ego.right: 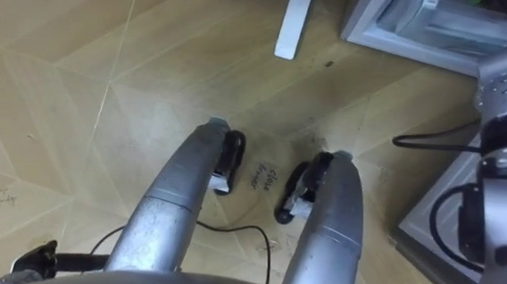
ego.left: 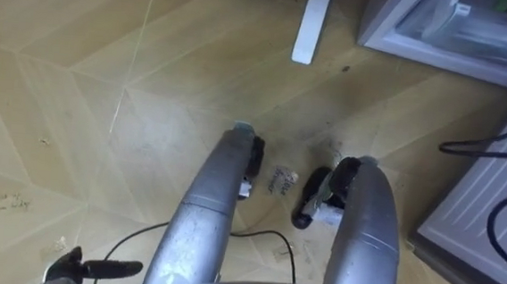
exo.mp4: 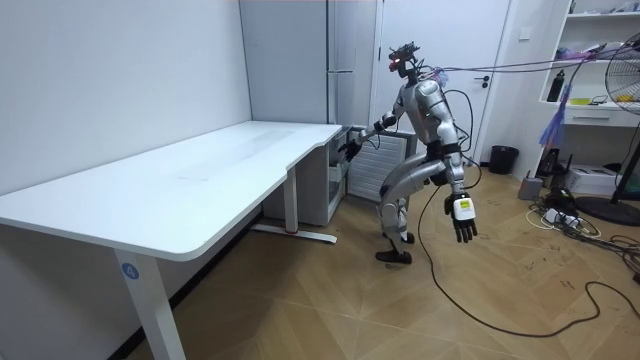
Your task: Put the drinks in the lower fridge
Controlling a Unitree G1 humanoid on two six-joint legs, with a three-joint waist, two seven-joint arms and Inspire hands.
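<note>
- The robot is seen standing on the wooden floor [ego.left: 106,78] just in front of the fridge [exo.mp4: 345,60], bent forward at the hips.
- The lower fridge compartment [ego.left: 449,30] is found open, with pale shelves showing inside. Its door [ego.left: 486,203] is swung out on the robot's right side.
- The right hand [exo.mp4: 350,148] is held out at the fridge's lower front. Its fingers are apart, and no drink is held in it.
- The left hand [exo.mp4: 463,218] is hung low behind the robot, on the side away from the fridge. Its fingers are loosely straight and nothing is held in them.
- A white desk [exo.mp4: 200,170] is set with one end next to the fridge, and its foot [ego.left: 313,25] lies on the floor just beside the open compartment.
- A black bin [exo.mp4: 503,158] is placed by the wall, well apart from the fridge.
</note>
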